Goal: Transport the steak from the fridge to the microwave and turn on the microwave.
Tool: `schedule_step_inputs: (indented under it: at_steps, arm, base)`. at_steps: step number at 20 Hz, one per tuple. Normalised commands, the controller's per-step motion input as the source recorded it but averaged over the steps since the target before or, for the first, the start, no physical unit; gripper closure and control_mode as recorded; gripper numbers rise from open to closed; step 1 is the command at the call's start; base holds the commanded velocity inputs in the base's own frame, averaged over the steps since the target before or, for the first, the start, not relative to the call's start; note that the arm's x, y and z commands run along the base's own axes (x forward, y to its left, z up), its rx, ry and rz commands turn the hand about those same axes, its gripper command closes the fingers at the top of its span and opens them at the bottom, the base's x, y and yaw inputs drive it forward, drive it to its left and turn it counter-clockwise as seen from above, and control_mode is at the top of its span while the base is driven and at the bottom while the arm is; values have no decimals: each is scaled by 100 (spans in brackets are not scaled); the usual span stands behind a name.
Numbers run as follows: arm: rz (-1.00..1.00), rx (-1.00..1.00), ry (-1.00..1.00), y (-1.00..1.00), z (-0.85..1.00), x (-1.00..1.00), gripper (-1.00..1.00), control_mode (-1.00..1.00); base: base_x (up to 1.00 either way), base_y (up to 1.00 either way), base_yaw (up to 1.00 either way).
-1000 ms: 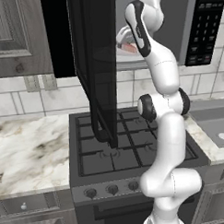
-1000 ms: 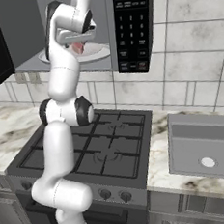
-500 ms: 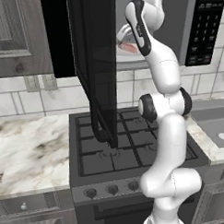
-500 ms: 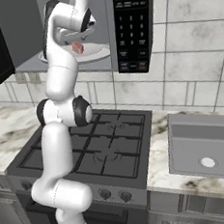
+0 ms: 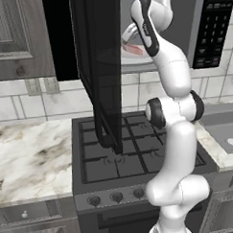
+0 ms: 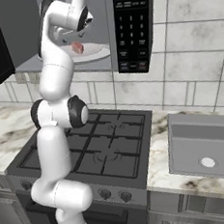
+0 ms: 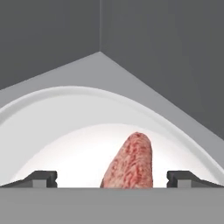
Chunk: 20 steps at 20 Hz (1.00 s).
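The arm reaches up into the microwave (image 6: 130, 29), gripper (image 7: 112, 177) spread wide over the steak (image 7: 130, 162) on the turntable plate (image 7: 65, 131).

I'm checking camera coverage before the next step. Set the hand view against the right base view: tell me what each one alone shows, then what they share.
Hand view alone: the tool's two dark fingertips, spread wide with the meat between them but untouched, and the grey inner corner of the oven cavity.

Right base view alone: the black button panel of the wide black microwave, the black gas stove, the grey sink and the marbled counter.

Shared: the small pinkish-red raw steak lying on the white round turntable plate.
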Motion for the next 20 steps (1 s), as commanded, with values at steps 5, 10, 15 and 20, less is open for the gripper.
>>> schedule_step_inputs:
  at_steps: [5,10,15,20]
  arm:
    - [-5,0,-15,8,-17,-30,-100,-100]
    - [-18,0,-14,1,-28,-26,-100,-100]
    - [-26,3,-19,6,-32,-25,-100,-100]
    - [-28,12,-13,5,-6,-27,-100,-100]
  base:
    - [0,0,0]
    - [0,0,0]
    - [0,0,0]
    - [0,0,0]
